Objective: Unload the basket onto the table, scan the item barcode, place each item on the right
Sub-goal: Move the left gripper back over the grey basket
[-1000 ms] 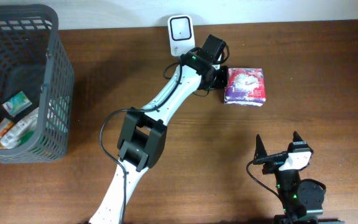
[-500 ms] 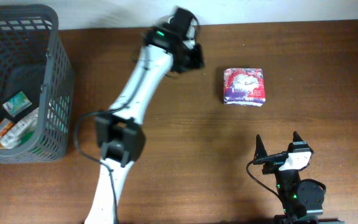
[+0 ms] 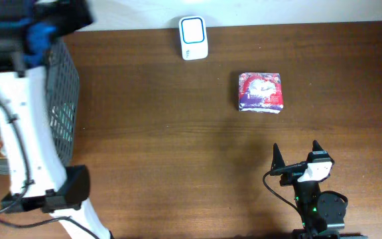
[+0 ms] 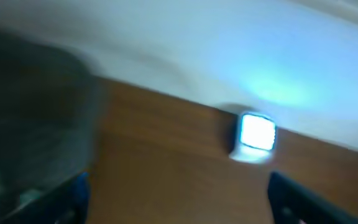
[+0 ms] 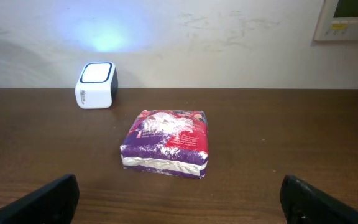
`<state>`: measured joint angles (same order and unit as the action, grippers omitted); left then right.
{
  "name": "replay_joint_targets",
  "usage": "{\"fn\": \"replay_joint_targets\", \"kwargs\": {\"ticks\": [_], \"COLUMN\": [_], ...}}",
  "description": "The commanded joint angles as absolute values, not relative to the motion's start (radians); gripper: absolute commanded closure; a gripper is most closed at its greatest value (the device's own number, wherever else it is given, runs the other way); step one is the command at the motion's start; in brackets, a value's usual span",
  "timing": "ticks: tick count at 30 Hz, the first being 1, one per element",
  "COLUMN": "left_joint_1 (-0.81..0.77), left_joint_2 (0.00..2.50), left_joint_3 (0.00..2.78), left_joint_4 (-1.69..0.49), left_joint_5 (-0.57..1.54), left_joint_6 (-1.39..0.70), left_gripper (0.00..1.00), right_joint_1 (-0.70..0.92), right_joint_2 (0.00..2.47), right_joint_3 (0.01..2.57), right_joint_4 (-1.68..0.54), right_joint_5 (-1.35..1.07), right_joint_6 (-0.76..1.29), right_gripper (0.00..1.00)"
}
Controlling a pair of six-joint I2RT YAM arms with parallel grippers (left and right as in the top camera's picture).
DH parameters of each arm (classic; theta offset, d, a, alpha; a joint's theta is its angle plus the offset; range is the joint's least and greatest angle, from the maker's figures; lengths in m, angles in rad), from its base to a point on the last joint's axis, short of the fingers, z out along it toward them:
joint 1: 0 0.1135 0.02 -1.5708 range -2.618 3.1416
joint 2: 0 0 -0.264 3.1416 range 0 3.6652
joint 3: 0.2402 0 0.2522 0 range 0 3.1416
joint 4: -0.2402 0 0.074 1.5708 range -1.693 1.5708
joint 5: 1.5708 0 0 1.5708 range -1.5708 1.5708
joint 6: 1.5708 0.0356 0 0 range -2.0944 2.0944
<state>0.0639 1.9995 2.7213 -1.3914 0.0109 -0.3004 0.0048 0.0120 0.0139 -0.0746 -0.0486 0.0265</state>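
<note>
**Q:** Where is the item with the barcode?

**A:** A soft square packet printed in purple, red and white (image 3: 261, 92) lies flat on the brown wooden table (image 3: 178, 133), right of centre. Nothing touches it.

**Q:** And the scanner?

**A:** A small white box scanner with a glowing pale-blue face (image 3: 193, 38) stands at the table's far edge against the wall. It is to the left of the packet and well apart from it.

**Q:** What are the grippers doing?

**A:** The right gripper (image 3: 296, 149) sits at the near edge, on the near side of the packet. Its black fingers are spread wide and hold nothing. The left gripper (image 4: 179, 208) is far to the left, above a dark grey plastic mesh basket (image 3: 67, 93). Its view is motion-blurred, but its two fingers show at opposite lower corners, wide apart, with only bare table between them. The left arm's white body crosses over the basket.
</note>
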Motion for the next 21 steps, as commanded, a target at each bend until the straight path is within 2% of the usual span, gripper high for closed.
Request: {"fn": "replay_joint_targets", "kwargs": {"ticks": [1,4,5,7,8,13,21], "left_joint_1": [0.211,0.298,0.318,0.358,0.372,0.428,0.429], "left_joint_2": [2.028,2.070,2.086,2.126,2.144,2.258,2.363], "left_joint_3": [2.717,2.717,2.717,2.717,2.717,2.717,2.676], "left_joint_4": [-1.449,-1.528,-1.551,-1.589,-1.604,-1.675,-1.688], "left_joint_5": [-0.058,-0.062,-0.061,-0.062,-0.061,-0.060,-0.060], "left_joint_6": [-0.282,-0.282,-0.282,-0.282,-0.282,-0.282,-0.282], "left_gripper": [0.01,0.01,0.05,0.21,0.23,0.22,0.20], "right_joint_1": [0.012,0.012,0.012,0.012,0.012,0.012,0.012], "right_joint_2": [0.006,0.006,0.006,0.006,0.006,0.006,0.006], "right_joint_3": [0.006,0.006,0.006,0.006,0.006,0.006,0.006], "right_joint_4": [-0.077,-0.077,-0.077,-0.077,-0.077,-0.077,-0.077], "right_joint_5": [-0.041,-0.041,-0.041,-0.041,-0.041,-0.041,-0.041], "right_joint_6": [0.030,0.030,0.030,0.030,0.030,0.030,0.030], "right_gripper": [0.01,0.01,0.01,0.01,0.01,0.01,0.01]}}
